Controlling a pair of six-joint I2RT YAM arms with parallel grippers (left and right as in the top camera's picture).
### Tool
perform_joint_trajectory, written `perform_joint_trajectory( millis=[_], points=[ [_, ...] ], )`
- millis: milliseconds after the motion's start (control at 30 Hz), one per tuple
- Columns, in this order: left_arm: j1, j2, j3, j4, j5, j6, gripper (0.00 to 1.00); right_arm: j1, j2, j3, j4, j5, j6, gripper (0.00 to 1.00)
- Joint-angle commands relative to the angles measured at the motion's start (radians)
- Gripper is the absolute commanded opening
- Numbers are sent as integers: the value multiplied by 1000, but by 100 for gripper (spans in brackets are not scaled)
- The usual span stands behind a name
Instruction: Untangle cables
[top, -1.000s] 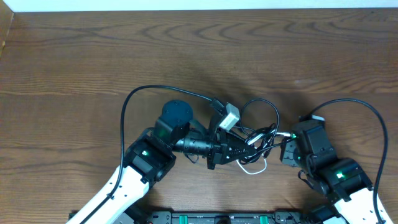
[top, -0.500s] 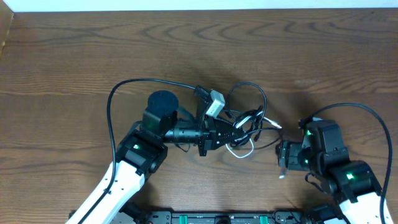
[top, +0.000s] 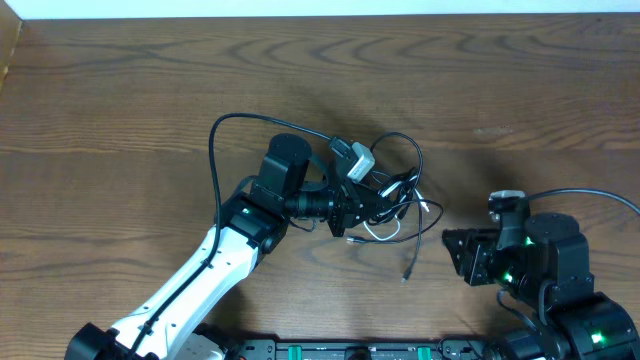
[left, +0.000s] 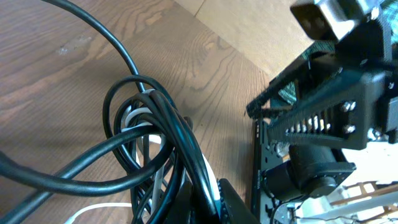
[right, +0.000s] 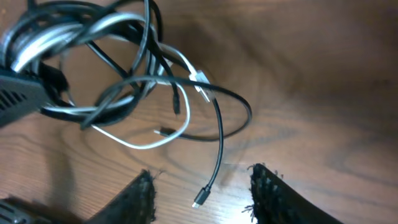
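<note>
The cables (top: 393, 192) form one tangle of thin black cords and a white one (top: 385, 236) at the table's middle. My left gripper (top: 360, 212) is shut on the bundle's left side. In the left wrist view the black and white strands (left: 155, 137) are pinched between its jaws (left: 207, 199). One black cord trails out of the tangle and its plug (top: 405, 274) hangs above the wood. My right gripper (top: 452, 252) stands open to the right of the tangle. In the right wrist view that plug (right: 199, 202) hangs untouched between its fingers (right: 202, 190), below the tangle (right: 93, 37).
The left arm's own thick black cord (top: 235, 130) arcs over the wood behind it. The right arm's body (left: 329, 93) fills the right side of the left wrist view. The brown table's (top: 120, 90) far edge meets a white strip at the top.
My right gripper has risen a little beside the tangle and is still part open. A black cord end now hangs loose above the wood. The left gripper shifted slightly with the bundle.
</note>
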Motion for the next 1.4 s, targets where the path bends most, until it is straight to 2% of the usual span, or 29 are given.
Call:
perform_joint_trajectory(
  millis=[0, 33, 67, 133, 367, 633, 800, 933, 1067, 1300, 1367],
  points=[
    [4, -7, 26, 8, 50, 82, 8, -5, 6, 18, 52, -54, 116, 49],
    [4, -7, 26, 7, 58, 96, 8, -5, 10, 18, 82, -86, 153, 45],
    [3, -7, 26, 8, 69, 117, 8, -5, 14, 18, 104, -109, 183, 35],
    [-5, -7, 26, 7, 71, 157, 8, -5, 31, 17, 149, -152, 262, 28],
    [-51, -7, 26, 7, 69, 262, 8, -5, 121, 17, 239, -156, 407, 33],
    [-66, -7, 26, 6, 67, 305, 8, -5, 256, 18, 360, -231, 476, 34],
    [-66, -7, 26, 6, 67, 314, 7, -5, 323, 18, 386, -257, 480, 41],
    [-66, -7, 26, 8, 67, 330, 8, -5, 361, 18, 415, -298, 480, 40],
    [-66, -8, 26, 16, 71, 332, 8, -1, 409, 17, 379, -291, 475, 31],
    [-66, -21, 26, 19, 79, 332, 7, -1, 513, 17, 345, -290, 452, 28],
    [-66, -24, 26, 27, 112, 332, 7, -1, 536, 17, 347, -280, 451, 24]
  ],
)
